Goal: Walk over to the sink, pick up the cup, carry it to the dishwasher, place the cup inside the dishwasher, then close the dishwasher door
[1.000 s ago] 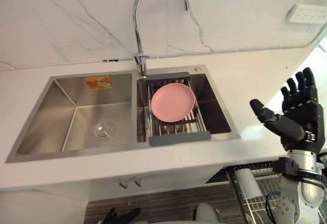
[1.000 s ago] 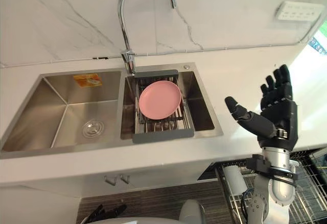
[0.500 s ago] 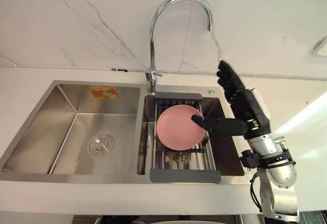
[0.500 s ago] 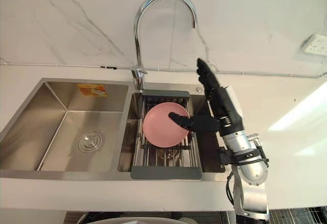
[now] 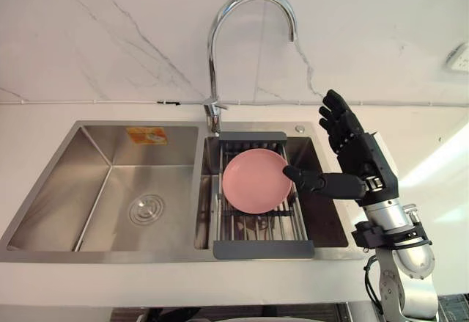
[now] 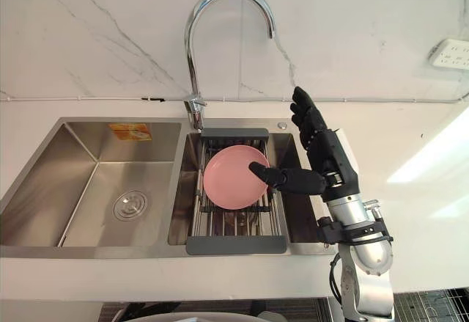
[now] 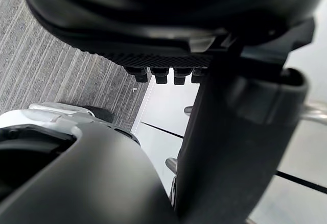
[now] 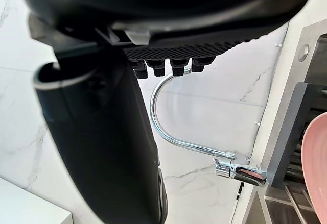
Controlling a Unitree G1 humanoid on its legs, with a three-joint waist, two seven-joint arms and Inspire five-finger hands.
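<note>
Left eye view: the right robot hand (image 5: 362, 163), fingers straight and spread, empty, hovers over the sink's (image 5: 58, 183) right basin. Its thumb reaches the rim of the pink plate (image 5: 253, 181) on the drain rack (image 5: 264, 249), with the faucet (image 5: 214, 50) behind. The left robot hand (image 7: 153, 25) hangs open near the floor.

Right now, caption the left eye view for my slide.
Open right hand hovers beside the pink plate on the rack in the sink.

Bright, uneven light throughout. A white patch of glare washes out the desk (image 5: 440, 164) at the right. The faucet (image 5: 211, 65) carries thin highlights, and the sink (image 5: 66, 183) gleams softly with faint shadows.
</note>
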